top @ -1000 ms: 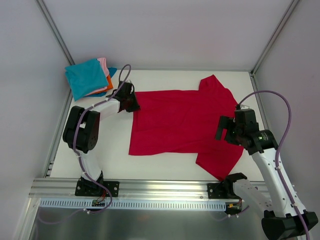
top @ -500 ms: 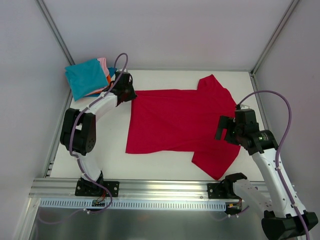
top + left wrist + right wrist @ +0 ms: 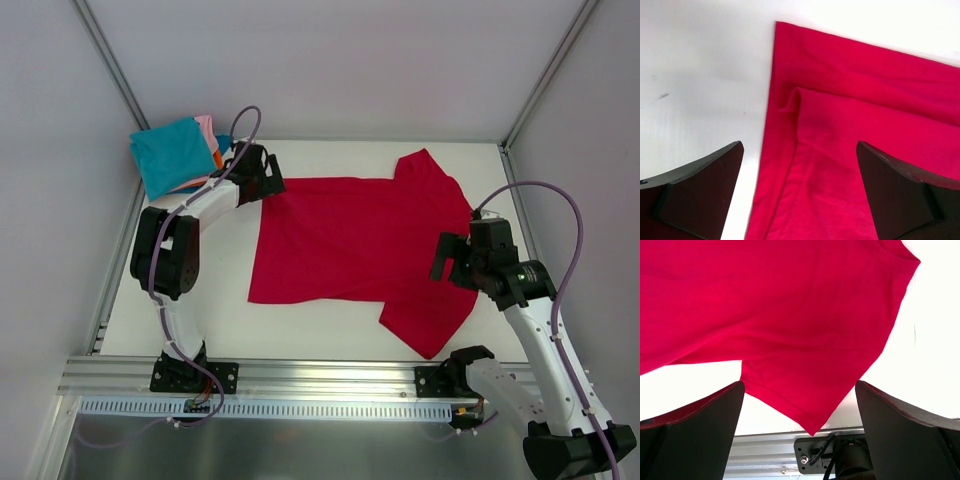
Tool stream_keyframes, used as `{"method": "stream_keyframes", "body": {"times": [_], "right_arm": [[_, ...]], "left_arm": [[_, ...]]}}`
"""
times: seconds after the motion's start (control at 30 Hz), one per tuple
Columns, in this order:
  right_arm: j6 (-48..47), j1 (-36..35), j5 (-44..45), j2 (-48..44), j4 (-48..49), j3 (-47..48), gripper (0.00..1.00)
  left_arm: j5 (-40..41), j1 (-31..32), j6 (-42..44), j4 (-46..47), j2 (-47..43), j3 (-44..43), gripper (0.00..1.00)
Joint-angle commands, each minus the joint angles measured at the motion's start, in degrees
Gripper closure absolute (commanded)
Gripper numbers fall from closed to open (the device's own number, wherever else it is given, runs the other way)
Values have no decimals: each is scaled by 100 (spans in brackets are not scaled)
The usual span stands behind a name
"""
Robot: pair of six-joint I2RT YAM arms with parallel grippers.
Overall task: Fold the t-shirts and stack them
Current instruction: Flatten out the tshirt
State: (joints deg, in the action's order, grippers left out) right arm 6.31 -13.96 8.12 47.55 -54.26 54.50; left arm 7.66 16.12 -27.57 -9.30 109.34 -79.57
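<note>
You are looking down on a white worktop (image 3: 330,325) boxed in by pale walls and metal corner posts, with an aluminium rail (image 3: 300,375) along its near edge. The red shirt (image 3: 350,245) lies spread flat across the middle, one sleeve toward the far wall and the other toward the rail. A folded stack (image 3: 178,155) with teal on top sits in the far left corner. Your left arm reaches far across, its end effector (image 3: 262,178) at the shirt's far left corner, jaws spread wide above a small fold in the hem, gripping nothing. Your right end effector (image 3: 452,258) hangs over the shirt's right edge, jaws also wide open and empty.
</note>
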Motion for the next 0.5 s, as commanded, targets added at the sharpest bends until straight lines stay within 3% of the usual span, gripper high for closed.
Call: {"method": "stream_keyframes", "body": {"times": [0.0, 0.23, 0.47], "right_arm": [[-103, 7, 5, -97, -102, -1, 1], [-86, 16, 32, -246, -269, -18, 1], [-95, 16, 76, -281, -383, 34, 0]], "left_arm": [[315, -127, 85, 209, 8, 20, 1], [-159, -302, 138, 877, 316, -93, 10], [-1152, -496, -222, 1052, 843, -629, 34]]}}
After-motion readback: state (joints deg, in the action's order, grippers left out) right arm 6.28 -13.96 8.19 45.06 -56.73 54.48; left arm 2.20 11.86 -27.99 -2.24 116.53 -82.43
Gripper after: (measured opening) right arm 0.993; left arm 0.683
